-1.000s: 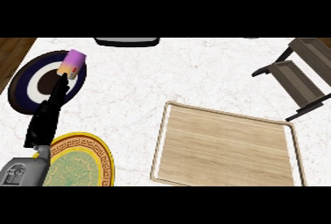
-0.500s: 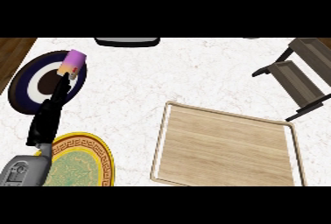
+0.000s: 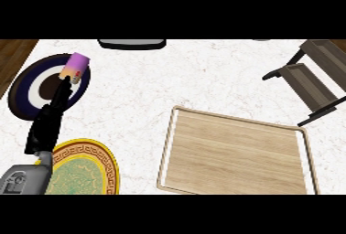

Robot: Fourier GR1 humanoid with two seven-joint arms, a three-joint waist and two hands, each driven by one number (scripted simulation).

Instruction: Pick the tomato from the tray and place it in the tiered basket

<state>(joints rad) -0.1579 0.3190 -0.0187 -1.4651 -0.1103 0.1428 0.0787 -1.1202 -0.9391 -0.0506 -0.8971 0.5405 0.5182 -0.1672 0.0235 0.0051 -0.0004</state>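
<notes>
The wooden tray [image 3: 236,151] lies at the lower right of the counter and nothing sits on it. No tomato shows anywhere in view. The dark tiered basket [image 3: 314,73] stands at the right edge, its shelves bare. My left hand [image 3: 49,119] stretches up along the left side with straight fingers, open. Its fingertips reach a small purple and orange block [image 3: 74,69] that rests on a dark blue round plate [image 3: 27,84]. The right hand does not show.
A yellow-rimmed green plate [image 3: 84,169] lies beside my left forearm at the lower left. A dark rounded object [image 3: 132,44] sits at the counter's far edge. Wooden floor shows past the counter's top left corner.
</notes>
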